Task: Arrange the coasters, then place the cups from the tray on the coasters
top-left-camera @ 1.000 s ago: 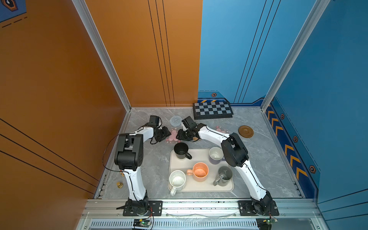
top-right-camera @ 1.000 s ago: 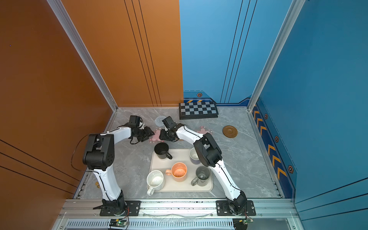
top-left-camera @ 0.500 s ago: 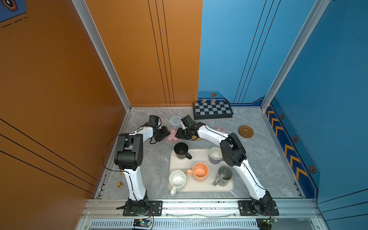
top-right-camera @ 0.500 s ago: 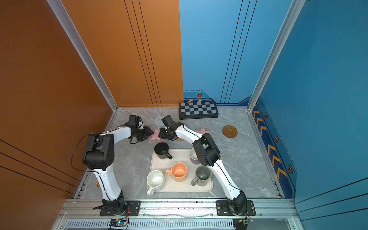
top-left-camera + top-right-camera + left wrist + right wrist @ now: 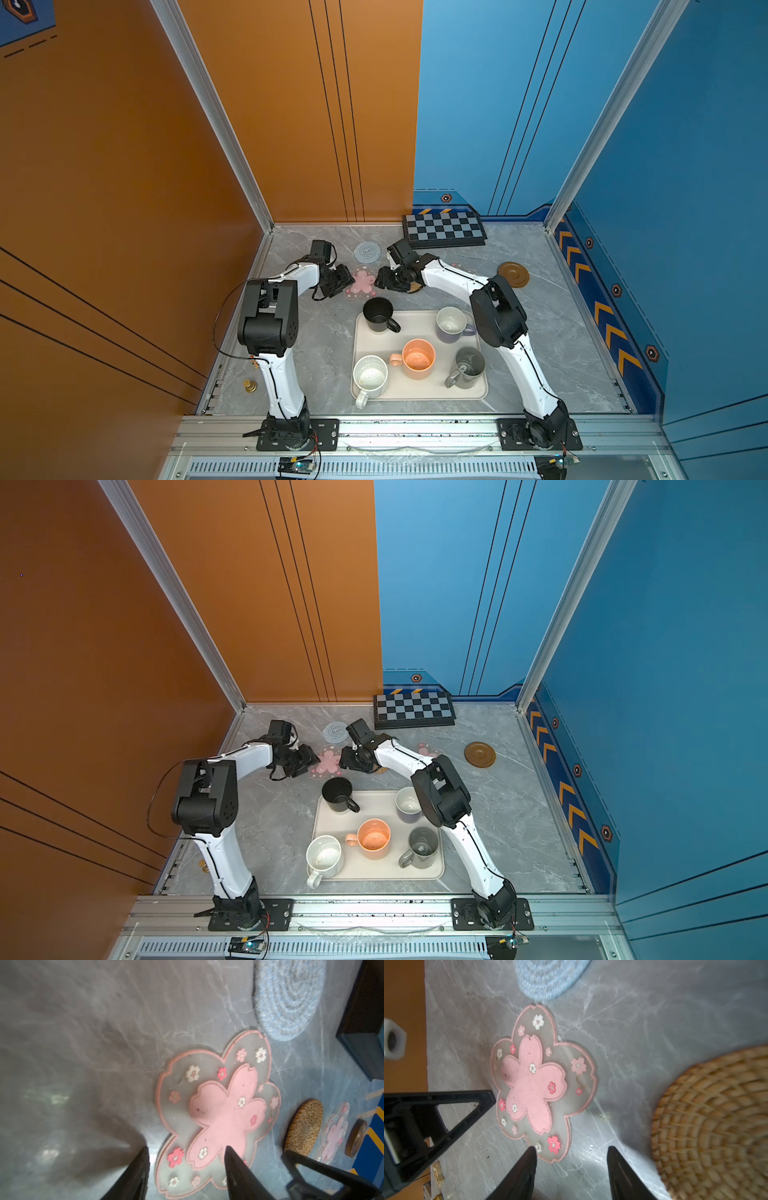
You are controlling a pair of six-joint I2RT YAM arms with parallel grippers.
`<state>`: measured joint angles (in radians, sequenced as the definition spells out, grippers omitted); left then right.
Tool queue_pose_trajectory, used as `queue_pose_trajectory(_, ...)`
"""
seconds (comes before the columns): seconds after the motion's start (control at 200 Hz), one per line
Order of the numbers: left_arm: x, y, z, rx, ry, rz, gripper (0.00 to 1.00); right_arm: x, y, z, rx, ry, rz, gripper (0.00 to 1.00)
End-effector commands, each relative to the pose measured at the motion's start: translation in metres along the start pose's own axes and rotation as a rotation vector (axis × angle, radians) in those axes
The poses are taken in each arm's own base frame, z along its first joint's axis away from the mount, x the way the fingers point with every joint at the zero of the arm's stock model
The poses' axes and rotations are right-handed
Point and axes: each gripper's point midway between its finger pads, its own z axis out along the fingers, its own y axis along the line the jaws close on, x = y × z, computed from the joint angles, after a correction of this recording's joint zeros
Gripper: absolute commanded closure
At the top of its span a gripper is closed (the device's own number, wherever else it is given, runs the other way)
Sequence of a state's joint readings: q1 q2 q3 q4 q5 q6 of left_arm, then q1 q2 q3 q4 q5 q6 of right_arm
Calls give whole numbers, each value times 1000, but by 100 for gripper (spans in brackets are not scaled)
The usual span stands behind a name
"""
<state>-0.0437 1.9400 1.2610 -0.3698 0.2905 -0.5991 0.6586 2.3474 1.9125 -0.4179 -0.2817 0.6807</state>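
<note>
A pink flower coaster (image 5: pixel 363 282) (image 5: pixel 328 762) lies flat between my two grippers. My left gripper (image 5: pixel 186 1148) (image 5: pixel 338 282) is open, one finger over the coaster's (image 5: pixel 218 1109) edge. My right gripper (image 5: pixel 571 1148) (image 5: pixel 384 280) is open over bare table beside the coaster (image 5: pixel 533 1084). The knitted coaster (image 5: pixel 368 251) lies behind it. The straw coaster (image 5: pixel 716 1122) and a second flower coaster (image 5: pixel 459 266) are partly under the right arm. The wooden coaster (image 5: pixel 513 274) lies far right. The tray (image 5: pixel 419 390) holds the black (image 5: pixel 378 315), lavender (image 5: pixel 451 324), peach (image 5: pixel 417 358), grey (image 5: pixel 469 365) and speckled white (image 5: pixel 370 376) cups.
A checkered board (image 5: pixel 444 230) lies flat by the back wall. A small brass object (image 5: pixel 250 385) sits by the left front edge. Orange and blue walls close in the table on three sides.
My right gripper's jaws have opened wider beside the flower coaster. Both arms have stayed nearly where they were.
</note>
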Motion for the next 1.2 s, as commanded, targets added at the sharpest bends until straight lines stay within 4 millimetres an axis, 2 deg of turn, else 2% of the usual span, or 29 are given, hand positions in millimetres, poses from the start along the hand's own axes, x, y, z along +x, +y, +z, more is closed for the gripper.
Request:
queue_pose_trajectory(0.0, 9, 21, -19, -115, 17, -4, 41, -13, 2, -32, 18, -52, -26, 43)
queue_pose_trajectory(0.075, 3, 17, -32, -132, -5, 27, 42, -16, -1, -44, 29, -68, -40, 43)
queue_pose_trajectory(0.15, -3, 5, -42, -114, -19, 66, 42, -22, -7, -61, 43, -95, -43, 44)
queue_pose_trajectory(0.165, -4, 2, -43, -109, -21, 74, 42, -16, -16, -61, 60, -82, -38, 44)
queue_pose_trajectory(0.255, -13, -18, -51, -78, -42, 136, 43, -16, -38, -81, 105, -103, -32, 44)
queue_pose_trajectory(0.275, -16, -22, -52, -71, -46, 150, 44, -21, -38, -96, 105, -128, -34, 45)
queue_pose_trajectory(0.415, -28, -50, -55, -17, -66, 205, 48, -21, -83, -142, 175, -178, 3, 45)
queue_pose_trajectory(0.531, -38, -69, -52, 7, -84, 239, 51, -21, -130, -184, 243, -236, 74, 45)
queue_pose_trajectory(0.701, -48, -105, -32, 40, -92, 305, 57, -17, -203, -244, 344, -326, 206, 46)
queue_pose_trajectory(0.841, -55, -136, -7, 68, -92, 335, 60, -7, -248, -274, 407, -362, 293, 46)
queue_pose_trajectory(0.921, -63, -146, 4, 69, -109, 317, 62, -2, -266, -284, 436, -374, 327, 46)
queue_pose_trajectory(0.986, -67, -146, 20, 53, -110, 279, 65, 2, -279, -289, 456, -375, 344, 47)
queue_pose_trajectory(1.191, -72, -150, 56, 39, -106, 238, 68, 3, -305, -286, 495, -352, 384, 48)
